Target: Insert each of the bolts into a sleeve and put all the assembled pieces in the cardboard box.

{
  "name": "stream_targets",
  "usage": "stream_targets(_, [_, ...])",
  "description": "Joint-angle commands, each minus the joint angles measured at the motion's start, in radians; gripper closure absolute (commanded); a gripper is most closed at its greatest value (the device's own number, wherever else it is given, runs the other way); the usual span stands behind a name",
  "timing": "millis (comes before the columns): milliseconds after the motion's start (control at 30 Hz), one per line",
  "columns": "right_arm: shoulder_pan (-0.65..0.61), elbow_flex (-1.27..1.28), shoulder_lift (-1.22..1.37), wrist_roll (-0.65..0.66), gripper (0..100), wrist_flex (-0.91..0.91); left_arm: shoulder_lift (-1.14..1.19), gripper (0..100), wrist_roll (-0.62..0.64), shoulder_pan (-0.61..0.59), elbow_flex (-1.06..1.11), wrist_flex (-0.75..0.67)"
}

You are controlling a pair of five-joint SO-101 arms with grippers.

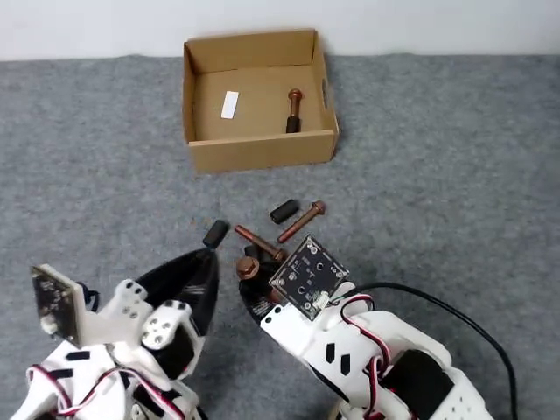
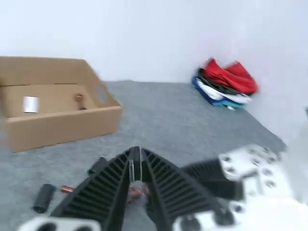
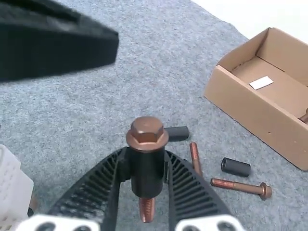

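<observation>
My right gripper (image 3: 145, 161) is shut on a black sleeve (image 3: 144, 168) with a copper bolt (image 3: 147, 134) pushed through it, held upright well above the carpet; its head (image 1: 248, 267) shows in the high view. My left gripper (image 1: 207, 255) hovers close beside it, fingers (image 2: 120, 178) shut with nothing in them. On the carpet lie loose bolts (image 1: 302, 221) (image 1: 258, 241) and three loose sleeves (image 1: 283, 211) (image 1: 215, 233). The cardboard box (image 1: 262, 150) stands at the back with one assembled bolt and sleeve (image 1: 294, 110) inside.
A white label (image 1: 229, 104) lies on the box floor. Grey carpet covers the table. A pile of red and blue cloth (image 2: 225, 83) rests by the wall. The right arm's cable (image 1: 455, 315) trails to the right.
</observation>
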Motion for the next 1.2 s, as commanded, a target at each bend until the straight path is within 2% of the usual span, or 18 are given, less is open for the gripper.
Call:
stream_targets(0, [0.039,-0.069,-0.01,-0.003,99.1,-0.016,0.002,100,-0.095,-0.141,-0.024,-0.003])
stream_targets(167, [0.225,-0.071,-0.001,-0.138,99.1,-0.015,0.002,100,-0.295,-0.37,0.071,0.002])
stream_targets(267, [0.338,-0.069,0.01,-0.158,99.1,-0.001,0.002,100,-0.377,-0.522,0.185,-0.005])
stream_targets(367, [0.407,-0.107,0.077,-0.16,99.1,0.015,0.002,100,-0.459,-0.608,0.325,-0.011])
stream_targets(467, [0.429,-0.212,0.202,-0.16,99.1,0.005,0.0,100,-0.522,-0.637,0.49,-0.054])
stream_targets(600, [0.432,-0.388,0.437,-0.16,99.1,0.004,0.0,100,-0.532,-0.64,0.665,-0.178])
stream_targets(833, [0.472,-0.715,0.837,-0.153,99.1,-0.117,0.0,100,-0.532,-0.637,0.817,-0.371])
stream_targets(933, [0.498,-0.85,1.003,-0.14,99.1,-0.196,0.0,100,-0.532,-0.637,0.874,-0.4])
stream_targets(1167, [0.499,-1.109,1.371,0.037,99.0,-0.401,0.0,100,-0.523,-0.638,0.9,-0.404])
